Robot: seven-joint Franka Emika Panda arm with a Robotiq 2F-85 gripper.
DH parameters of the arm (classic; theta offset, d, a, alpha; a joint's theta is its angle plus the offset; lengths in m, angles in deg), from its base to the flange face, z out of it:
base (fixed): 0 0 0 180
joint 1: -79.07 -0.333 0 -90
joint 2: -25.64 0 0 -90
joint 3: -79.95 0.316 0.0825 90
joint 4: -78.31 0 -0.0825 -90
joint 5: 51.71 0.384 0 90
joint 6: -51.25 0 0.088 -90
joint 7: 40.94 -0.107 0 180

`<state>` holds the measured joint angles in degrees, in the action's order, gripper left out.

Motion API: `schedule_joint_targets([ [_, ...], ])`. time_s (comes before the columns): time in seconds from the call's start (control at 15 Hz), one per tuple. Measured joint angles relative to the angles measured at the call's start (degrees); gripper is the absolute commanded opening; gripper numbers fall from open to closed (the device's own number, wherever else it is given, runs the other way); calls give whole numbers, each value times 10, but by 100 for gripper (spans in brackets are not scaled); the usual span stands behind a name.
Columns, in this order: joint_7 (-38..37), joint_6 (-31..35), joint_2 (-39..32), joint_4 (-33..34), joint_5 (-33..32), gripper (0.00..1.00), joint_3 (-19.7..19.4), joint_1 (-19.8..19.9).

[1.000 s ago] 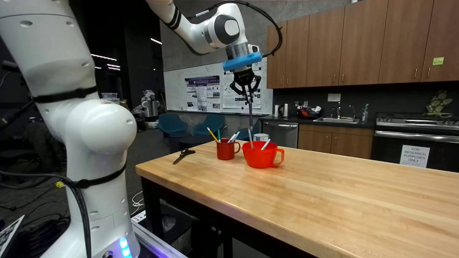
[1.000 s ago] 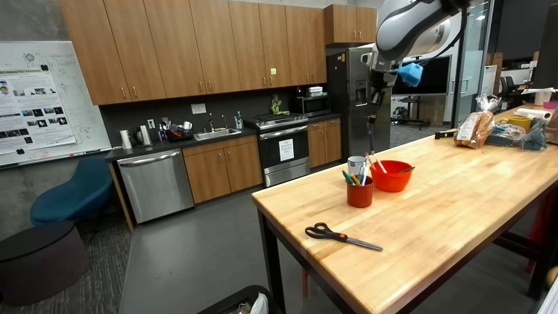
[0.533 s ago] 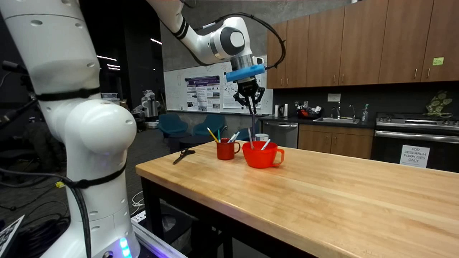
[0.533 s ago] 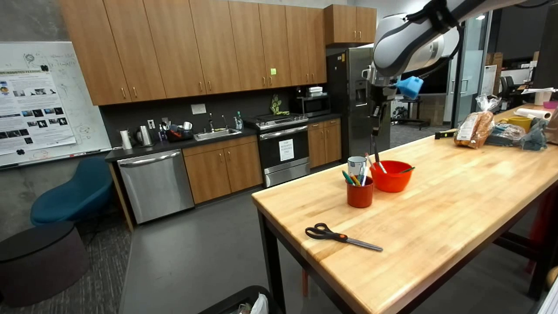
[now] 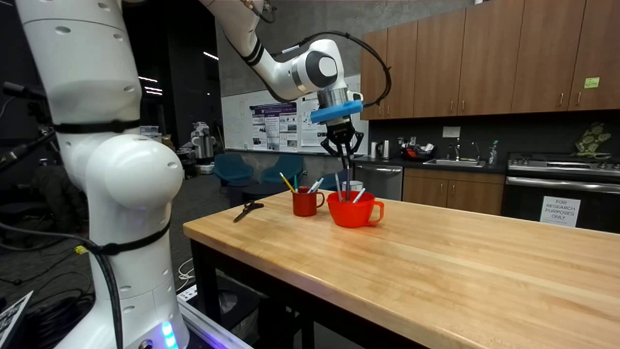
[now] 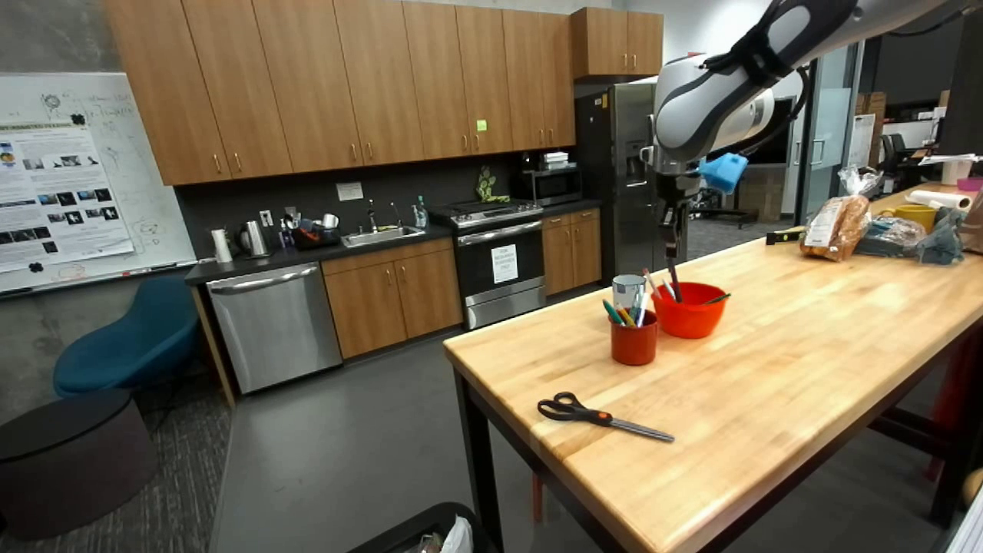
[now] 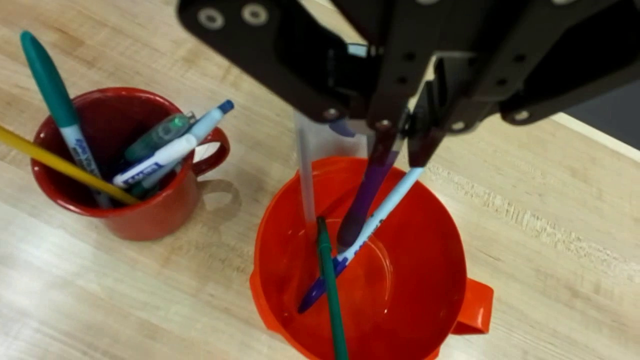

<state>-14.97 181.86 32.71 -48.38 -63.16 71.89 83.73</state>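
One purple marker (image 7: pixel 364 200) | pinched in tool (image 7: pixel 401 142) | lower end inside orange-red bowl (image 7: pixel 420 285) | dark-red mug (image 7: pixel 155 217) near bowl

The arm (image 5: pixel 131 278) was glossy white and rounded, with a bulging ball-shaped joint (image 5: pixel 138 174), small circular recesses (image 5: pixel 63 30) and black straps (image 5: pixel 99 127) wrapped around it, while blue lights (image 5: pixel 167 331) glowed in its base (image 5: pixel 114 325). Toward the wrist (image 5: pixel 325 47) came a dark grey oval (image 5: pixel 313 68) around a white disc (image 5: pixel 328 66), a silver collar (image 5: pixel 332 98), a bright blue band (image 5: pixel 336 112) and a thick black cable (image 5: pixel 389 82) with a white section (image 5: pixel 290 49). The gripper (image 5: pixel 347 166) was black, its angular links (image 7: pixel 280 60) studded with pale round screw heads (image 7: pixel 255 14) and its fingers (image 7: pixel 424 150) slim and dark.
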Motion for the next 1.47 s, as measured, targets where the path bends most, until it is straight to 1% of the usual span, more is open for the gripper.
schedule_joint_targets([
  [0.27, -17, -1, -13, 1, -22, 3, 0, 1],
  [0.33, -20, -1, -16, 1, -26, 35, 0, 1],
  [0.6, -27, -2, -25, 1, -30, 55, 2, 1],
  [1.0, -27, -2, -21, -1, -22, 97, 7, -1],
  [1.13, -22, -2, -9, -10, 1, 100, 14, -6],
  [1.47, 6, -9, 39, -52, 100, 100, 23, -31],
])
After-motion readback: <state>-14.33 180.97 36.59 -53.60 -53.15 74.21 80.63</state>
